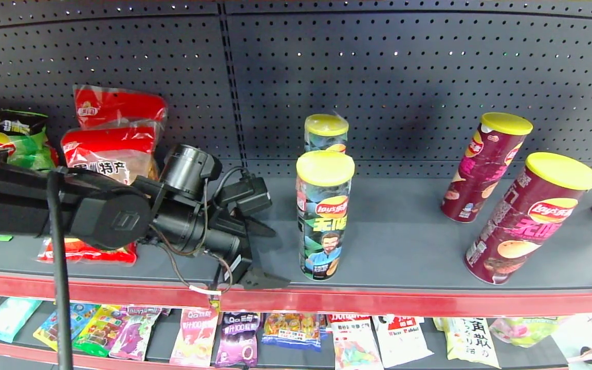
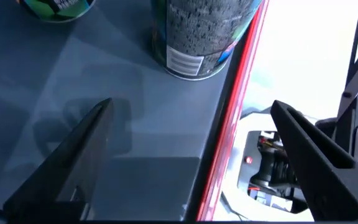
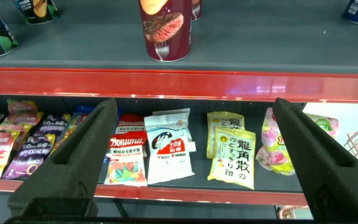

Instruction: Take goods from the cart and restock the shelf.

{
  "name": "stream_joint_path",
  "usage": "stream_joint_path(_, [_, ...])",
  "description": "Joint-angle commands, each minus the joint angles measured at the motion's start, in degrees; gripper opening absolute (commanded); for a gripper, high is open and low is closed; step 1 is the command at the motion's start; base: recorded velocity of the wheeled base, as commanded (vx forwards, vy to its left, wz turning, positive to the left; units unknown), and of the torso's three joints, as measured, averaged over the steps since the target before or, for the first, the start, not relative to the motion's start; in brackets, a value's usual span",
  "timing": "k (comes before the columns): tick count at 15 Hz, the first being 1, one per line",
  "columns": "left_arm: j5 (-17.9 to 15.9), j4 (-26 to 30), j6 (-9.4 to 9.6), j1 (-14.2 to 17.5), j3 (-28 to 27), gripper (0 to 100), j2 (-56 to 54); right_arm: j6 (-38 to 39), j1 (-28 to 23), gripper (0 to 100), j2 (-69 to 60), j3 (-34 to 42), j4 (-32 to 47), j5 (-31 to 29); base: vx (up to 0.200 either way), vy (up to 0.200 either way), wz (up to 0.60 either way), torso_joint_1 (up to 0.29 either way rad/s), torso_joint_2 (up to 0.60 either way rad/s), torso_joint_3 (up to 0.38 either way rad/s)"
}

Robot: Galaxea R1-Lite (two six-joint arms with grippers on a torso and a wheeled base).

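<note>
Both left fingers and right fingers spread, empty; green can just beyond left pair.

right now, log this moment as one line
left gripper open, empty, over shelf edge beside green chip can | right gripper open, empty, facing lower snack bags

Head view facing shelf, wrist views close, sharing red edge

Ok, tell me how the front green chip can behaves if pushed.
The front green chip can is tall, narrow and upright, so a high push would likely tip it. Once down, its round body would probably roll, and it stands near the shelf's red front edge. It looks rigid, so the open left gripper could likely clamp it.
</note>
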Motion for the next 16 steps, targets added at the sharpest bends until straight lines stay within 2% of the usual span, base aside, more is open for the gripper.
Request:
stream_joint_path(1, [0.1, -1.0, 0.01, -0.2, -0.5, 100, 1.5, 0.0, 0.0, 100, 0.0, 0.0, 0.0, 0.0, 0.000, 0.000, 0.00, 0.000, 0.00, 0.000])
stream_joint_path(4, [0.6, -3.9, -0.08, -0.4, -0.5, 100, 2.8, 0.0, 0.0, 100, 0.0, 0.0, 0.0, 0.0, 0.000, 0.000, 0.00, 0.000, 0.00, 0.000])
stream_joint_path(16, [0.7, -3.9, -0.43, -0.9, -5.5, 100, 5.3, 0.0, 0.0, 100, 0.0, 0.0, 0.0, 0.0, 0.000, 0.000, 0.00, 0.000, 0.00, 0.000])
